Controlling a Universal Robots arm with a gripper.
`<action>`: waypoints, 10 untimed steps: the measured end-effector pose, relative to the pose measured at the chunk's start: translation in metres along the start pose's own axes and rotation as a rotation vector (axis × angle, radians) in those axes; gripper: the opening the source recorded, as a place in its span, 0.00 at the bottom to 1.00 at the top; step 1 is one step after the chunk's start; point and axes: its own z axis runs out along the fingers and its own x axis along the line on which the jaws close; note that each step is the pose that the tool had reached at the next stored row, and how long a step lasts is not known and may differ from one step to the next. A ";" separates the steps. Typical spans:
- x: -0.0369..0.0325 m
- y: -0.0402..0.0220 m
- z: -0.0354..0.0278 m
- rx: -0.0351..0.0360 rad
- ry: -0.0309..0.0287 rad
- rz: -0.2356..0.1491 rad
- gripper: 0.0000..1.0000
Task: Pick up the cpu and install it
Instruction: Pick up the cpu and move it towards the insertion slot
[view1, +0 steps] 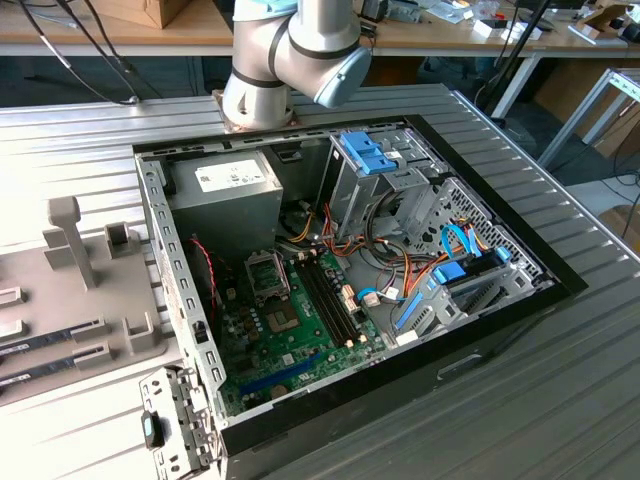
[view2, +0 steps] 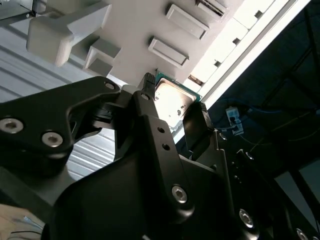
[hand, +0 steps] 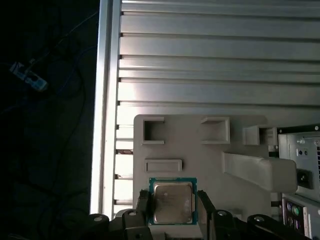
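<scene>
The cpu (hand: 172, 201) is a small square chip with a dull silver top and a thin green rim. My gripper (hand: 172, 202) is shut on it, a black finger (hand: 143, 202) pressed against each opposite edge. In the second wrist view the cpu (view2: 172, 100) sits between the fingertips of the gripper (view2: 172, 107), above the pale grey holder tray (view2: 135, 30). That holder tray (hand: 200, 150) lies below the chip. In the exterior view the open computer case (view1: 340, 290) shows the motherboard (view1: 290, 335) with its socket frame (view1: 268, 275).
The grey holder tray (view1: 90, 300) lies on the ribbed metal table (view1: 560, 400) at the exterior view's left. A grey power-supply box (view1: 225, 190), drive cages (view1: 385, 175) and cables crowd the case. The table edge (hand: 102, 125) drops to a dark floor.
</scene>
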 end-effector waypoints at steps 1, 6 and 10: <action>0.0000 0.0000 -0.0011 0.0011 0.0004 0.000 0.47; -0.0003 0.0009 -0.0105 0.0010 0.0001 0.000 0.47; -0.0012 0.0035 -0.0404 0.0010 0.0001 0.000 0.47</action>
